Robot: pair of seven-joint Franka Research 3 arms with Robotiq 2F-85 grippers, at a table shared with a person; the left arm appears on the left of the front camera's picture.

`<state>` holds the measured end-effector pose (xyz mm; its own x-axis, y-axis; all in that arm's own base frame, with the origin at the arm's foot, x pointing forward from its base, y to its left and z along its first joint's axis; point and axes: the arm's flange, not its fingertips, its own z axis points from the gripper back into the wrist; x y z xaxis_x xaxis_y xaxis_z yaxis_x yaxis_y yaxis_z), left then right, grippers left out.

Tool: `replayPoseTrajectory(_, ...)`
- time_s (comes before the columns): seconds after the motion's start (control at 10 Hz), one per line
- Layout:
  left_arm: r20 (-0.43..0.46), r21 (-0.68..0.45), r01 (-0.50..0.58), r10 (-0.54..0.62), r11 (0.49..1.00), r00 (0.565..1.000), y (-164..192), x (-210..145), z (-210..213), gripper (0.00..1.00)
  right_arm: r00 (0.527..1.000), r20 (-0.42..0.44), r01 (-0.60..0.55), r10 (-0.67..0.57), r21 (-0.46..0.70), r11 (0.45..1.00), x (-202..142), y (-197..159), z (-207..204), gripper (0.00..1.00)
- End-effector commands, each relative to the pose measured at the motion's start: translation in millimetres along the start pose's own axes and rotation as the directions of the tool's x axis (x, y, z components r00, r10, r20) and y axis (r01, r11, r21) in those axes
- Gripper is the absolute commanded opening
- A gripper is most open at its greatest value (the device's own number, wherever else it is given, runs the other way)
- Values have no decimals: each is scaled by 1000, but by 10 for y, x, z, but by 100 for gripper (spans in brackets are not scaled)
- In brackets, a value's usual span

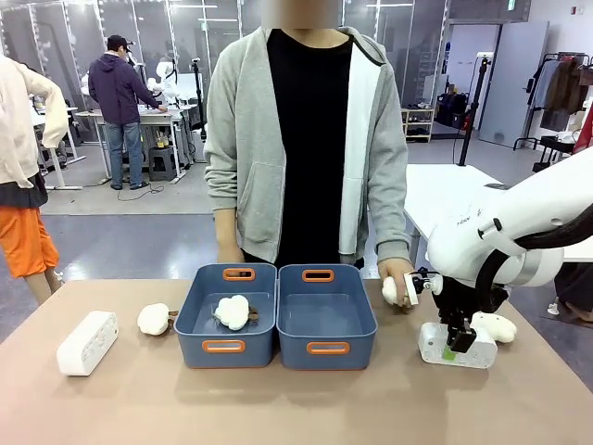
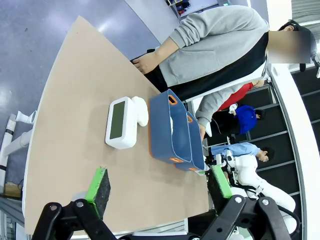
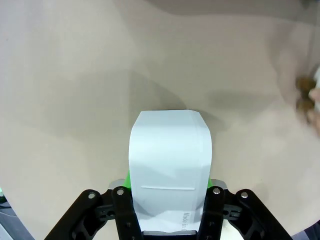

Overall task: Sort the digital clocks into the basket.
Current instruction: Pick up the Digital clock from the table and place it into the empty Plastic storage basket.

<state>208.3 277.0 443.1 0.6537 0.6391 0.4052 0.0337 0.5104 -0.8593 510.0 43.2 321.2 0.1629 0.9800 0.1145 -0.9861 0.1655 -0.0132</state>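
The right claw [image 1: 454, 347] is clamped on a white digital clock [image 1: 479, 358] near the bench's [image 1: 296, 408] right edge, with a white plush toy [image 1: 494, 326] just behind it. The second clock [image 1: 86, 343] lies by the left edge. The left claw [image 2: 159, 186] hangs over the bench with its pads wide apart, holding nothing. At the centre, towards the far edge, the left basket [image 1: 196, 345] and right basket [image 1: 359, 350] stand touching. The bench is plain tan, and beyond it are grey floor and other worktables. In the right wrist view the clock hides the pads except for a green sliver.
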Motion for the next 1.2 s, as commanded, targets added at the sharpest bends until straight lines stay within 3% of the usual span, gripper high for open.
replayPoseTrajectory(0.0, 10, -22, 19, -19, 1000, 1000, -9, 12, 13, 100, 1000, 15, 27, -28, 31, 999, 40, 93, 202, 0)
replayPoseTrajectory(0.2, 10, -22, 19, -19, 1000, 1000, -9, 12, 13, 100, 1000, -12, -10, 11, 64, 998, -86, 474, 626, 0)
replayPoseTrajectory(0.5, 10, -22, 19, -19, 1000, 1000, -9, 12, 13, 100, 974, 226, 4, -15, 49, 999, -658, 840, 1377, 0)
replayPoseTrajectory(0.7, 10, -22, 19, -19, 1000, 1000, -9, 12, 13, 100, 913, 398, 65, -87, 68, 996, -1176, 930, 1708, 0)
replayPoseTrajectory(1.1, 10, -22, 19, -19, 1000, 1000, -9, 12, 13, 100, 869, 481, 102, -113, 51, 994, -1474, 1039, 1846, 0)
